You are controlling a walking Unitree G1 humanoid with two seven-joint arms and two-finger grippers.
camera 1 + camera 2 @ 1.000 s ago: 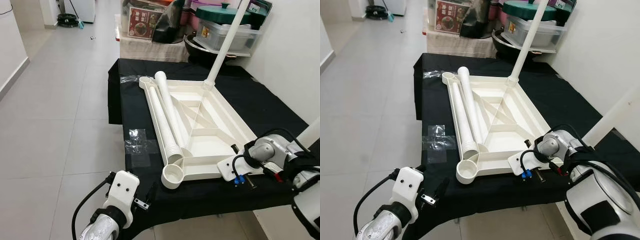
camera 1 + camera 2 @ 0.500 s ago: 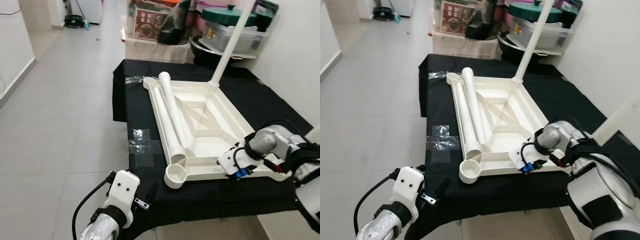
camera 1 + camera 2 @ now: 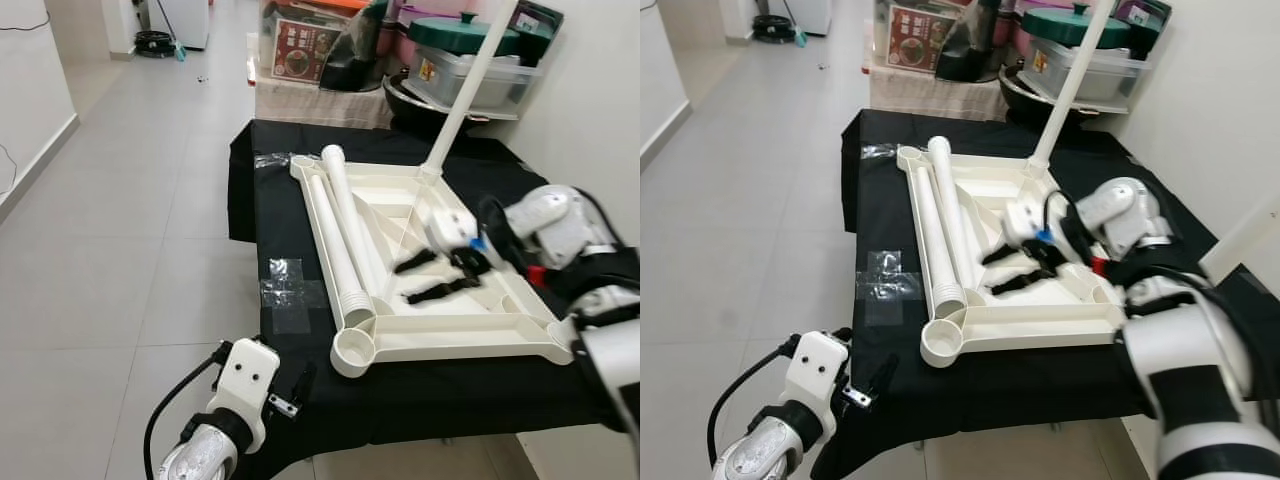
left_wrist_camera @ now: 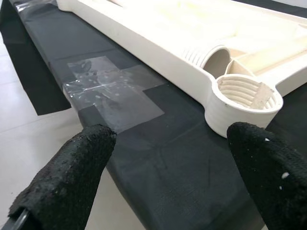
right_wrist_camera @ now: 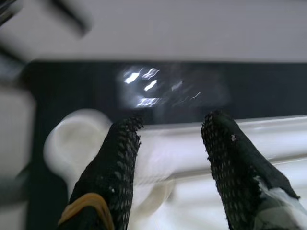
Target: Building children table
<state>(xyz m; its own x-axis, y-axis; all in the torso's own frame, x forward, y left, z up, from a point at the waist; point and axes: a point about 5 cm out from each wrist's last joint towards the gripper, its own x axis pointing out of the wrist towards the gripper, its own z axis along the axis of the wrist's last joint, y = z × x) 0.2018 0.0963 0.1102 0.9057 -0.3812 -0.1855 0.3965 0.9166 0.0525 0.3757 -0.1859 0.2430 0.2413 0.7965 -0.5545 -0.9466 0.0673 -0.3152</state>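
While the left claw [image 3: 300, 385] hangs low at the near edge of the black-draped desk [image 3: 300, 225], its fingers spread apart and empty, the upturned white plastic children's tabletop [image 3: 480, 322] lies flat just beyond. Two loose white plastic tube legs [image 3: 340, 225] rest along its left side. The right claw [image 3: 430, 277] hovers over the ribbed middle, fingers parted, holding nothing. A third leg [image 3: 470, 85] stands screwed into the far corner. The legs look light, stiff and smooth, likely best gripped mid-length.

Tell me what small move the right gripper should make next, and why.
Probably ease the right gripper toward the loose leg tubes lying along the upturned tabletop's left side. Its fingers are open and empty above the tabletop, and the near corner socket has no leg.
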